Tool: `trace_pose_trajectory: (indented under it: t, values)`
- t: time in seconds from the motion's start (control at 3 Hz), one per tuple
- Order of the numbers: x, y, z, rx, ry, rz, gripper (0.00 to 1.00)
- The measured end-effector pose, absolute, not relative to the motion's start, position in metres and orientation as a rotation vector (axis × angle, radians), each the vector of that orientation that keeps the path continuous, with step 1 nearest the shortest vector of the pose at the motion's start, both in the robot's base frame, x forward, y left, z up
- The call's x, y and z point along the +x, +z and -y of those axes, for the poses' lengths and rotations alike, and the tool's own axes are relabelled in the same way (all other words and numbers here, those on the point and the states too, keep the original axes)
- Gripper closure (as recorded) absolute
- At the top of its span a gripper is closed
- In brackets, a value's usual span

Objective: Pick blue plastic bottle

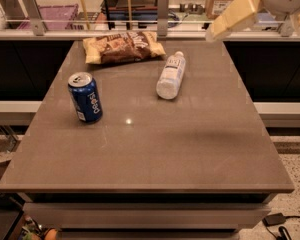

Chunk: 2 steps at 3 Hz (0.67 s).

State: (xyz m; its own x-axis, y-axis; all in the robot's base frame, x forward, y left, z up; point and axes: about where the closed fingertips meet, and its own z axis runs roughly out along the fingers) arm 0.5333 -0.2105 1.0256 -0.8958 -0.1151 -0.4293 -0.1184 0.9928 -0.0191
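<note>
Blue plastic bottle lying on its side near the counter's far edge; gripper aloft over the far right corner, well apart, open.

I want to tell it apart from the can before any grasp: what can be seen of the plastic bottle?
The plastic bottle is small and looks clear to whitish, with a pale, dark-printed label near its narrower far end. It lies on its side on the table, close to the snack bag but seemingly apart from it. The claw hangs well clear, above the far right edge.
</note>
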Motion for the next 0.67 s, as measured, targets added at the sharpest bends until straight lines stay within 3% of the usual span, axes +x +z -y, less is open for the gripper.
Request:
trace_pose_trajectory:
  t: [0.67]
  values:
    - [0.57, 1.021, 0.192, 0.106, 0.081, -2.796, 0.0]
